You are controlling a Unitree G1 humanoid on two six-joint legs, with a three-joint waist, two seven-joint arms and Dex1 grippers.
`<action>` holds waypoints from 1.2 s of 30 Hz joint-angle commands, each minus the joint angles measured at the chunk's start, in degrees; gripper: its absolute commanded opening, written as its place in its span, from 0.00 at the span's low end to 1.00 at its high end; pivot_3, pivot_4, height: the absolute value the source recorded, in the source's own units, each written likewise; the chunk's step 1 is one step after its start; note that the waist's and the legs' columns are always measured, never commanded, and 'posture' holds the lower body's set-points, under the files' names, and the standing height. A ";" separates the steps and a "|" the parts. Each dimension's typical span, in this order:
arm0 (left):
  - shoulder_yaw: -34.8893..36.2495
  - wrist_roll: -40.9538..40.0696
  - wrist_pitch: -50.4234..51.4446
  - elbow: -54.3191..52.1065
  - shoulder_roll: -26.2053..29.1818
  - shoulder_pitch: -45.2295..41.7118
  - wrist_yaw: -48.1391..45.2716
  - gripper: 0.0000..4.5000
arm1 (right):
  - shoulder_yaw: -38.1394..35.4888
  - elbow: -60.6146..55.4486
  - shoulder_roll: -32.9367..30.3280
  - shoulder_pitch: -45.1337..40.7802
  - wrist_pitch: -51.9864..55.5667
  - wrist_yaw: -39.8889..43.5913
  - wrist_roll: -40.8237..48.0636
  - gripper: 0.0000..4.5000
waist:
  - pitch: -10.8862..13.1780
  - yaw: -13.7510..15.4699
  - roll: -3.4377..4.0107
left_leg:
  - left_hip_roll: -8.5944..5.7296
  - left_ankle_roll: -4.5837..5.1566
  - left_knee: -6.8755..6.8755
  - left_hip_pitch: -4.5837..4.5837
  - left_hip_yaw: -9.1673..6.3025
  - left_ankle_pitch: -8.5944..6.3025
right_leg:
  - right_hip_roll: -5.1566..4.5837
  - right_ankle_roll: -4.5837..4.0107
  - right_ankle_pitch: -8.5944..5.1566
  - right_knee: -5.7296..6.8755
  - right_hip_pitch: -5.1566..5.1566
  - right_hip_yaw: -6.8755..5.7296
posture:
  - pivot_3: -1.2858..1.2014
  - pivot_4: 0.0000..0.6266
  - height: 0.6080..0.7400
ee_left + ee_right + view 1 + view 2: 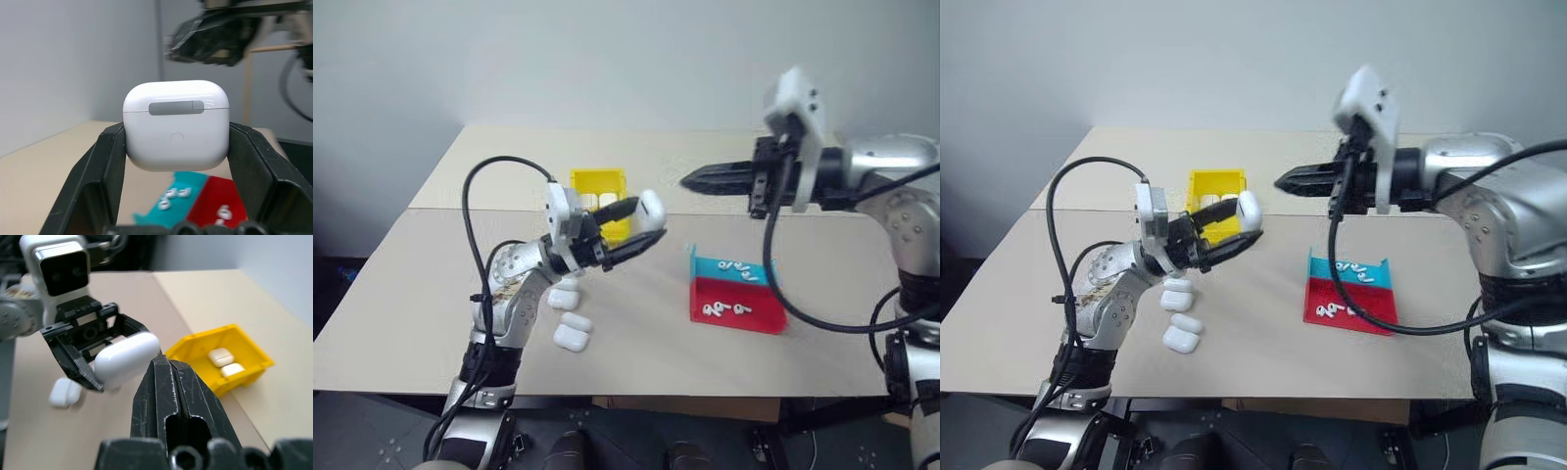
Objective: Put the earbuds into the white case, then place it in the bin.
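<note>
While the white case (176, 125) is pinched, lid closed, between the fingers of the left gripper (636, 225) above the tan table (431, 294), the right gripper (690, 180) is held pressed together and empty just beyond it. Setting the case in the yellow bin with the others is judged the step in hand. The earbuds (724, 310) lie in the red tray (769, 319) below the right gripper, the bin (597, 181) behind the left, a plain grey wall beyond.

Robot lab or test room, plain grey wall (558, 59), bare beige table (411, 294), sorting trays (734, 294)
</note>
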 commanded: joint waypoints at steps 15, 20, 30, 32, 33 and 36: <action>3.30 20.16 -12.09 55.36 -3.87 -31.82 29.53 0.62 | -1.77 -18.01 10.22 17.39 -3.87 -19.99 -4.06 0.00 | 0.02 0.91 -0.06 | -0.11 0.02 0.01 -0.23 0.00 0.02 | -0.02 0.11 0.05 -0.09 -0.14 -0.04 | 0.52 0.24 1.00; 3.00 22.07 -15.10 66.00 -4.42 -35.28 28.19 0.84 | -1.81 -19.77 10.09 18.60 -3.50 -20.66 -3.39 0.00 | 0.02 0.85 -0.07 | -0.11 0.02 0.00 -0.25 -0.01 0.02 | -0.01 0.11 0.05 -0.08 -0.18 -0.08 | 0.52 0.24 1.00; 6.59 17.59 -17.26 53.41 -1.18 -28.15 22.25 1.00 | -1.75 -20.07 10.30 20.86 -4.40 -20.75 -3.05 0.00 | 0.02 0.56 -0.07 | -0.09 -0.01 -0.01 -0.24 -0.01 0.04 | -0.01 0.11 0.05 -0.04 -0.18 -0.06 | 0.52 0.24 1.00; 6.09 14.26 -8.99 37.89 2.41 -20.36 16.56 1.00 | -1.07 -19.88 10.43 22.04 -5.13 -20.41 -3.41 0.00 | 0.01 0.01 -0.05 | -0.08 -0.05 -0.05 -0.23 0.00 0.06 | -0.01 0.10 0.05 -0.01 -0.19 -0.05 | 0.52 0.24 1.00; 5.62 12.43 -4.06 29.81 4.40 -16.26 14.39 1.00 | -0.72 -19.76 10.33 22.83 -5.86 -20.10 -3.84 0.00 | 0.01 -0.26 -0.05 | -0.07 -0.06 -0.05 -0.22 0.00 0.06 | -0.01 0.10 0.06 0.01 -0.19 -0.03 | 0.52 0.24 1.00; 5.10 6.86 7.98 8.09 10.87 -4.39 10.01 1.00 | -0.01 -19.62 9.57 26.07 -9.47 -18.84 -5.66 0.00 | 0.01 -0.85 -0.05 | -0.04 -0.08 -0.06 -0.19 0.00 0.08 | 0.00 0.10 0.05 0.04 -0.18 -0.01 | 0.52 0.24 1.00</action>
